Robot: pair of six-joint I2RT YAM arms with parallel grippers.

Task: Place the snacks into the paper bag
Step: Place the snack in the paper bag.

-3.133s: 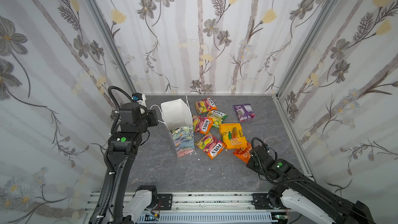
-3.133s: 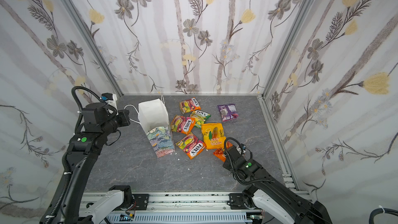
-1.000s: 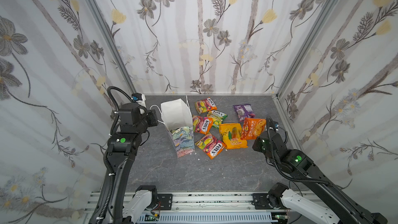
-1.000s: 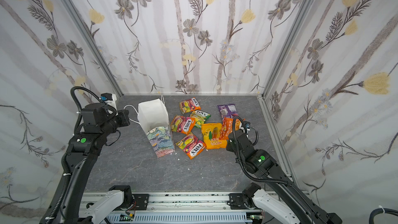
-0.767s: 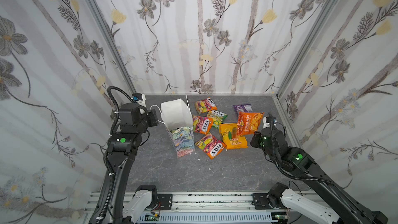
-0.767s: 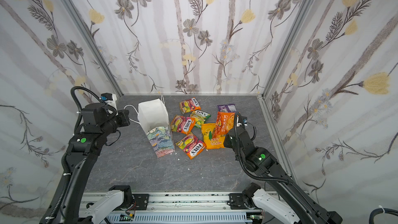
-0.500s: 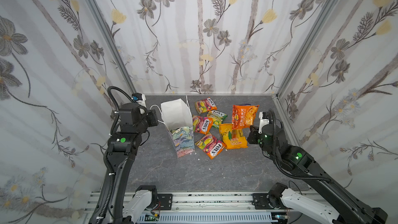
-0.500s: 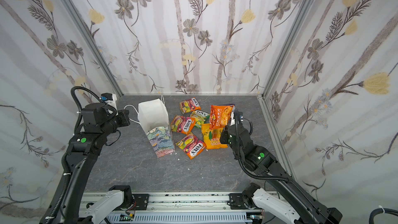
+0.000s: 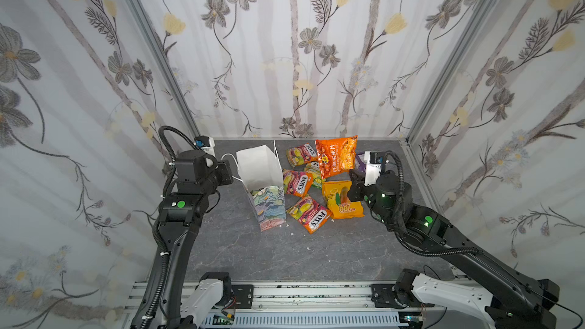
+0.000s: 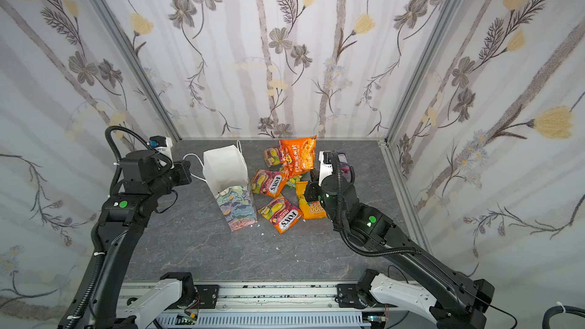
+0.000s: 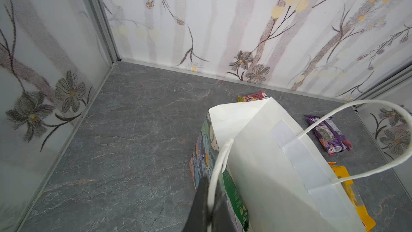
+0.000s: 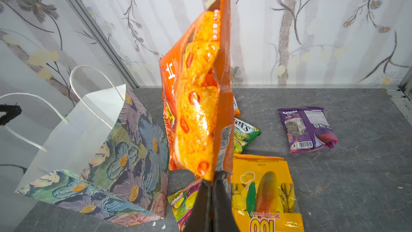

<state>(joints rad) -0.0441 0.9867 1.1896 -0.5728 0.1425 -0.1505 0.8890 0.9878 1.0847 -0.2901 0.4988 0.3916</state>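
Now the right gripper (image 12: 214,176), which a few seconds back was low over the near right part of the table (image 9: 285,257), stands raised beside the pile. The orange packet (image 9: 335,156) has come up with it: no longer flat on the grey top, it stands on edge in the air above the other packets, swung toward the paper bag (image 9: 269,207). For the task this means the pick is done and the carry, as I judge it, is about half made, since the packet is not yet over the bag's mouth. The jaws are pressed fully together on the packet's lower edge, pinching the foil, and the rest rises free above them. Near it the bag stands upright with its mouth open and white lining showing; its bottom edge is in view. At its other side the left gripper (image 11: 208,197) has not moved and is clamped tight on a cord handle (image 11: 219,159), probably steadying the bag. The yellow mango packet (image 12: 265,188), the purple packet (image 12: 307,128) and the FOX'S packets (image 9: 297,181) lie on the table.
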